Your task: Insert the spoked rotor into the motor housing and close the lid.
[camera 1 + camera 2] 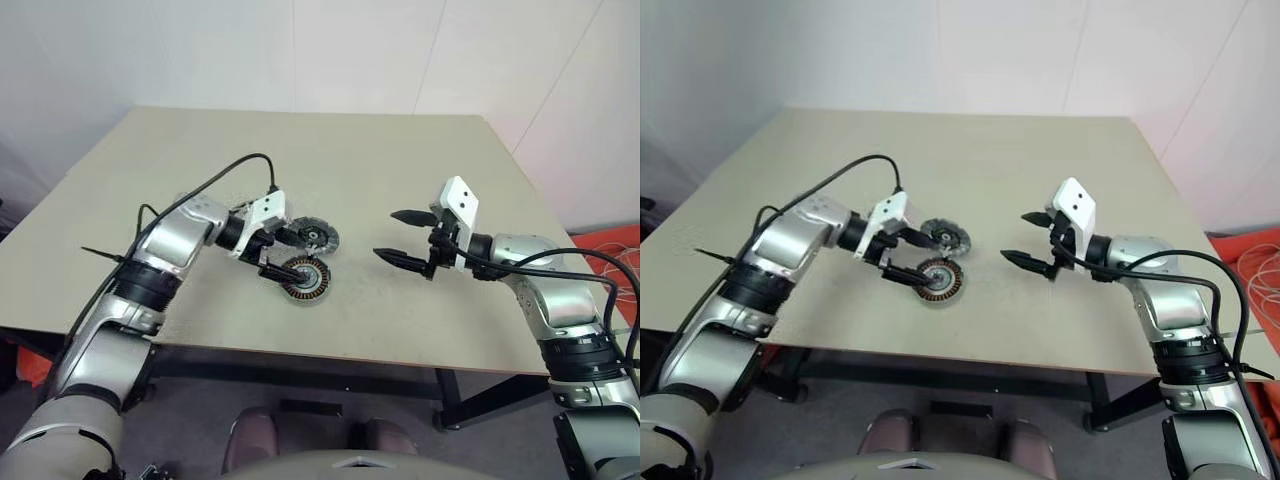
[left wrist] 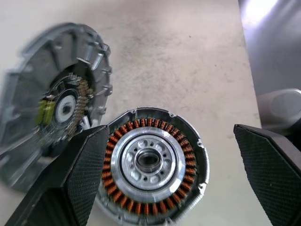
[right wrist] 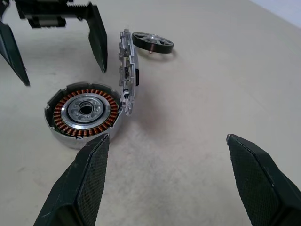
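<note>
The motor housing [image 1: 303, 277] lies flat near the table's front edge, its copper windings ringing a silver hub [image 2: 149, 162]. The lid [image 3: 127, 70] stands on edge against the housing's far side, and its inner face [image 2: 56, 108] is turned toward my left gripper. The spoked rotor [image 3: 153, 41] lies tilted on the table to the left of the lid. My left gripper [image 1: 283, 252] hovers open just above and left of the housing, holding nothing. My right gripper [image 1: 385, 234] hangs open to the right of the parts, apart from them and pointing at them.
The parts lie on a beige table [image 1: 400, 160] that stands against a white wall. A red object with white cords [image 1: 610, 250] lies on the floor beyond the table's right edge. A black cable [image 1: 215, 180] arches over my left arm.
</note>
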You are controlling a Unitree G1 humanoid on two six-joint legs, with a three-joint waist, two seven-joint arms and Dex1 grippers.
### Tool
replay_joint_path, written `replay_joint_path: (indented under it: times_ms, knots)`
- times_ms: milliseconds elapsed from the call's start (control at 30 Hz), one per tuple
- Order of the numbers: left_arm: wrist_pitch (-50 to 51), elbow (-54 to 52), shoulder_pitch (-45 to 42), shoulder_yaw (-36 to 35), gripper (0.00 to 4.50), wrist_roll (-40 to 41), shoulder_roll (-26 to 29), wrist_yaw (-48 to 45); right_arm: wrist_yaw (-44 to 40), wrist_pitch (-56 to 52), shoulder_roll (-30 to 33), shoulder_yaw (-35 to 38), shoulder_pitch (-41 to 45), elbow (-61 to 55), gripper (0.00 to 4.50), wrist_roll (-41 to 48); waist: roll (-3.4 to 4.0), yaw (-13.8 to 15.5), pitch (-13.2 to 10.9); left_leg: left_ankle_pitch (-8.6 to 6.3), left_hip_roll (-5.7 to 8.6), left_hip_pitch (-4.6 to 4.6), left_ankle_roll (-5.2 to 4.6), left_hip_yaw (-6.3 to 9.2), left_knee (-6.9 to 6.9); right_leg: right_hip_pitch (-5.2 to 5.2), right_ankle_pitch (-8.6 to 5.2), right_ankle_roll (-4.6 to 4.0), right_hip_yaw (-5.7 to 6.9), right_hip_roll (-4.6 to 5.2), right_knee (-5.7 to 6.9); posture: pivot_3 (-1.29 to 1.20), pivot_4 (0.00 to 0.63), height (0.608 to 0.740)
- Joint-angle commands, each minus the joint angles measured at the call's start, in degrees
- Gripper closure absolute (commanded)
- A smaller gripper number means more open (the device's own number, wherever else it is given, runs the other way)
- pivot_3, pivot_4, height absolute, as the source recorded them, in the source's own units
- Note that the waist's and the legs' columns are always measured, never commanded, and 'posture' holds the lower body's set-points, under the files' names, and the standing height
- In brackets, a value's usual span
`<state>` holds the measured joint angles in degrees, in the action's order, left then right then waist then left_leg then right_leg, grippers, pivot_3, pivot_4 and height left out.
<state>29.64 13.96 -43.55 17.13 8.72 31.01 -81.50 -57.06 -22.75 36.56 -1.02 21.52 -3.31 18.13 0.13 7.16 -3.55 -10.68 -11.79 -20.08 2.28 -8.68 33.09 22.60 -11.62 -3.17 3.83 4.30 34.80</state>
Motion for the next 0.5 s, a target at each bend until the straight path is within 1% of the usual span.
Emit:
replay_joint_path:
  times_ms: [33, 133, 267, 333, 433, 500]
  knots:
    - [4.00, -7.26, 2.48, -3.99, 0.01, 2.51, 2.86, 2.86, -0.40, -2.74, 0.78, -2.01, 0.99, -3.09, 0.00, 0.11, 0.01, -0.08, 0.00, 0.00, 0.00, 0.00, 0.00, 0.00, 0.00, 0.00, 0.00, 0.00, 0.00, 0.00, 0.00, 0.00, 0.000, 0.740]
    - [7.30, -11.23, 5.90, -7.44, 0.01, 4.32, 5.34, 6.01, 0.40, -10.74, 1.73, -4.62, 2.35, -4.85, 0.00, 0.16, 0.06, -0.22, -0.03, 0.00, -0.01, 0.01, 0.00, 0.00, 0.00, 0.00, 0.00, 0.00, 0.00, -0.01, 0.01, 0.00, 0.000, 0.740]
    - [10.16, -14.06, 11.11, -12.53, 0.01, 6.30, 8.75, 10.12, -0.38, -18.76, 0.07, -5.55, 4.60, -7.39, 0.00, 4.75, 0.12, -0.42, -0.05, 0.00, -0.01, 0.02, 0.01, 0.01, 0.00, 0.02, 0.00, 0.01, -0.01, -0.02, 0.01, 0.00, 0.000, 0.740]
    - [9.56, -14.63, 13.85, -14.70, 0.01, 6.51, 10.23, 12.15, -0.92, -21.08, -0.84, -6.25, 5.90, -7.84, 0.00, 6.27, 0.13, -0.41, -0.05, 0.00, -0.02, 0.03, 0.01, 0.02, 0.00, 0.01, -0.01, 0.02, 0.00, -0.03, 0.01, 0.00, 0.000, 0.740]
    - [8.37, -14.64, 16.78, -18.64, 0.01, 7.47, 11.29, 15.20, -1.50, -21.64, -1.46, -8.19, 7.71, -7.56, 0.00, 5.99, 0.13, -0.32, -0.05, 0.00, -0.01, 0.04, 0.02, 0.02, 0.01, 0.00, -0.18, 0.31, -0.01, -0.02, 0.01, 0.00, 0.000, 0.740]
    - [6.19, -13.97, 18.77, -21.32, 0.01, 7.77, 11.96, 16.82, -1.99, -21.78, -1.85, -9.01, 8.85, -7.02, 0.00, 6.00, 0.12, -0.15, -0.05, 0.00, -0.01, 0.02, 0.02, 0.03, 0.01, -0.01, -0.17, 0.30, 0.00, -0.02, 0.01, 0.00, 0.000, 0.740]
